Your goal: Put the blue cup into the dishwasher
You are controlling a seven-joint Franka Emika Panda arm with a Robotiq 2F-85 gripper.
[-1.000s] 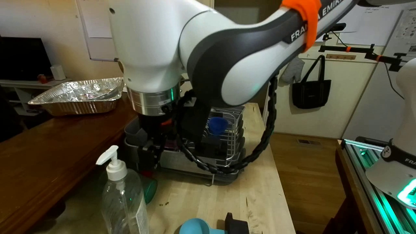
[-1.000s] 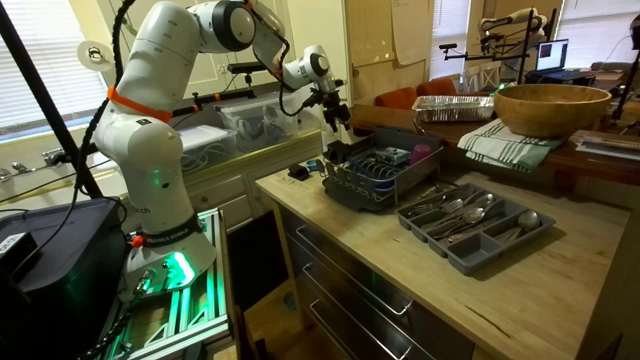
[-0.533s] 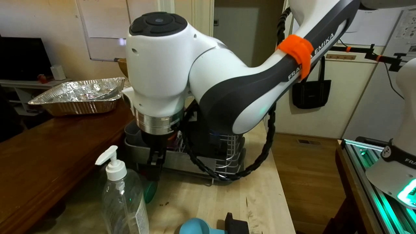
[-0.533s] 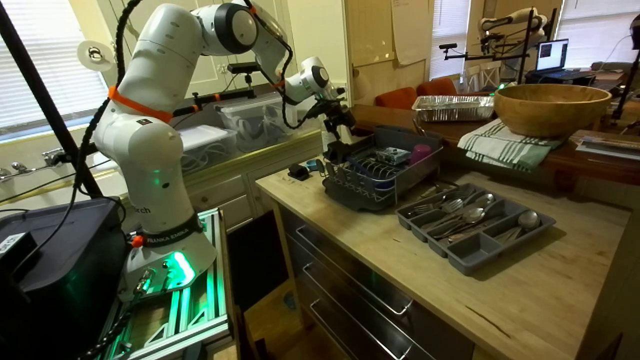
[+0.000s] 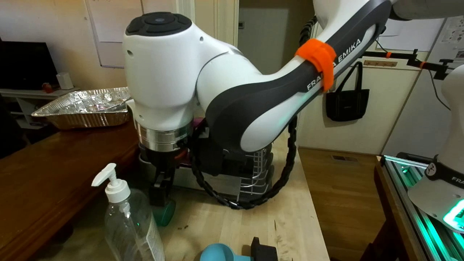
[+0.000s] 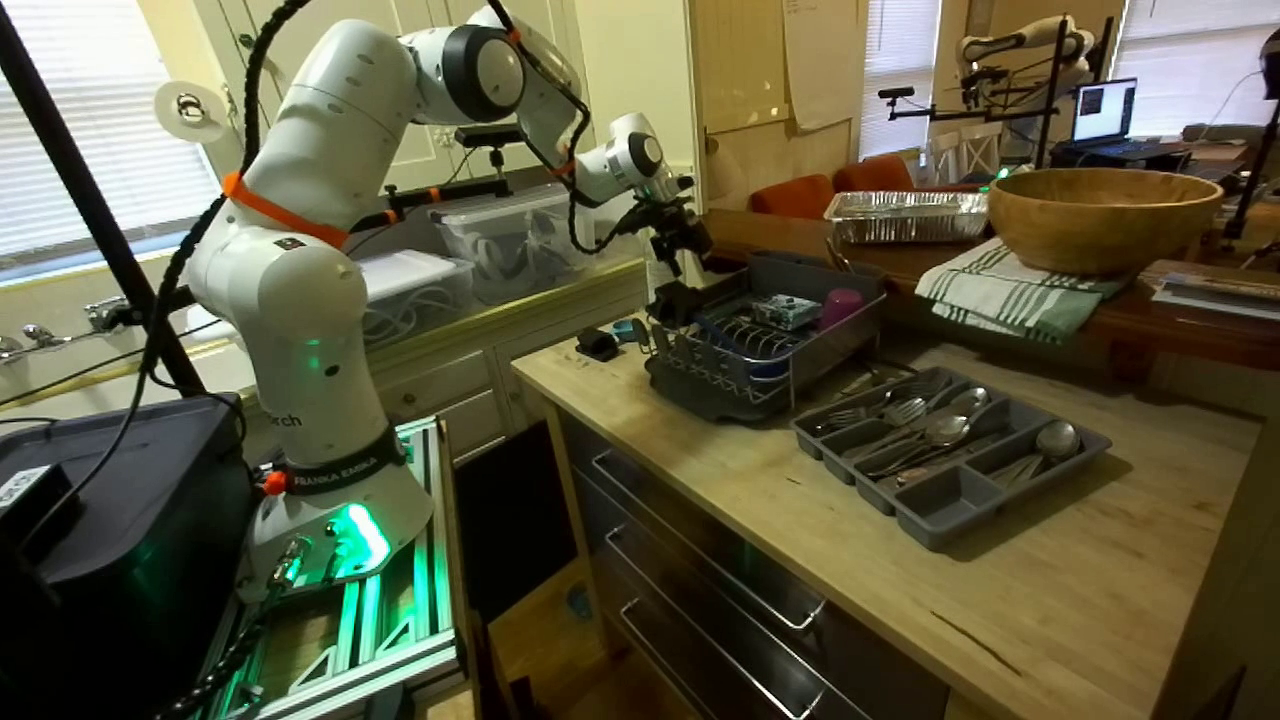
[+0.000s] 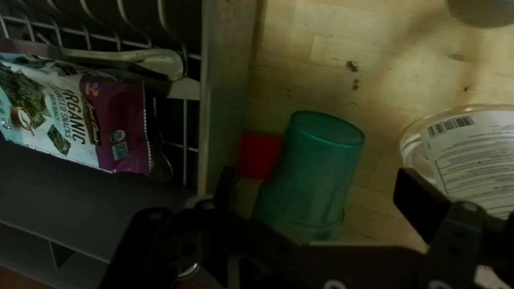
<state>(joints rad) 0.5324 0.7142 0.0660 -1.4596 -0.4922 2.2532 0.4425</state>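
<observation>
**Hand (image 7: 315, 184) spread wide, blue cup (image 7: 315, 160) between the fingers, nothing gripped**

You've got the fingers (image 7: 421, 202) well apart, with the blue cup showing between them in the wrist view. Clear gap to one finger there; whether the other touches, you can't tell. Cup is outside the dish rack (image 7: 225, 100), on the worktop (image 5: 232, 224) just beside the rack's wall. Reads green-teal in the dim light. Looks to be on its side, but its near end is lost behind the hand, so don't take that as firm. A red patch (image 7: 259, 156) runs in behind it; can't make out what it is.

Blocked for you: in an exterior view the arm (image 5: 159, 79) and its cable (image 5: 246, 205) cover most of the rack. Pump bottle (image 5: 130, 221) is cut by the bottom edge, as is a light-blue scoop (image 5: 217, 252) next to a black block (image 5: 266, 250).

Readable: snack packet (image 7: 76, 116) in the rack says "ORGANIC", "SEAWEED SNACKS", "SEA SALT", first letters dim; brand script too blurred. Bottle's label (image 7: 474, 156) shows a barcode, small print illegible. Orange strap (image 5: 319, 58) breaks the arm lettering into "FRA" and "EMIKA"; base collar (image 6: 335, 468) gives you "FRANKA EMIKA" whole. Print on the black bag (image 5: 347, 105) is too small.
</observation>
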